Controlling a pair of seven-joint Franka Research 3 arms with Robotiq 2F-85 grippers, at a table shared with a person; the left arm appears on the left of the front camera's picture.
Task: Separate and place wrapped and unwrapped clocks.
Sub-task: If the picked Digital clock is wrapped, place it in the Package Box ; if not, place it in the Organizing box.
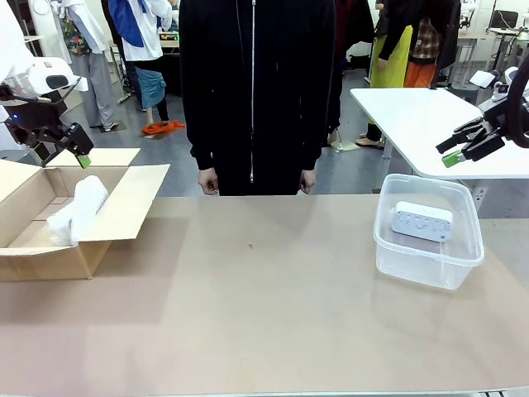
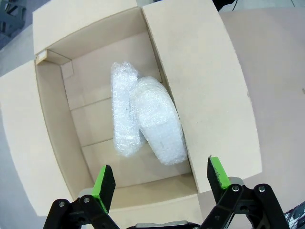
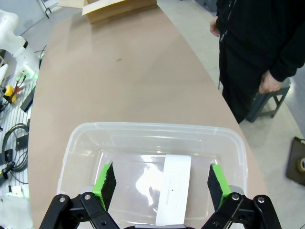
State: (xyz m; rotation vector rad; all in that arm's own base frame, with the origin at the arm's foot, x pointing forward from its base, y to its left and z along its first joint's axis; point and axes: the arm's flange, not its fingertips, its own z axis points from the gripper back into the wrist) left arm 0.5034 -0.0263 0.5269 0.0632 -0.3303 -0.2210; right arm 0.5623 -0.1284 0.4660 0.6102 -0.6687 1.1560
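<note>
Two wrapped clocks in crinkly white wrap, one beside the other, lie side by side inside the brown cardboard box. In the front view a wrapped bundle shows in that box at the table's left. My left gripper hovers open above the box, nothing between its green pads; the front view has it over the box's far edge. The unwrapped white clock with small buttons lies in the clear plastic tub at the right. Over the tub my right gripper stands open, the bare clock below it.
A person in black stands at the far side, hands hanging by the table edge. The tan tabletop stretches between box and tub. A white table stands behind at the right, near my right gripper.
</note>
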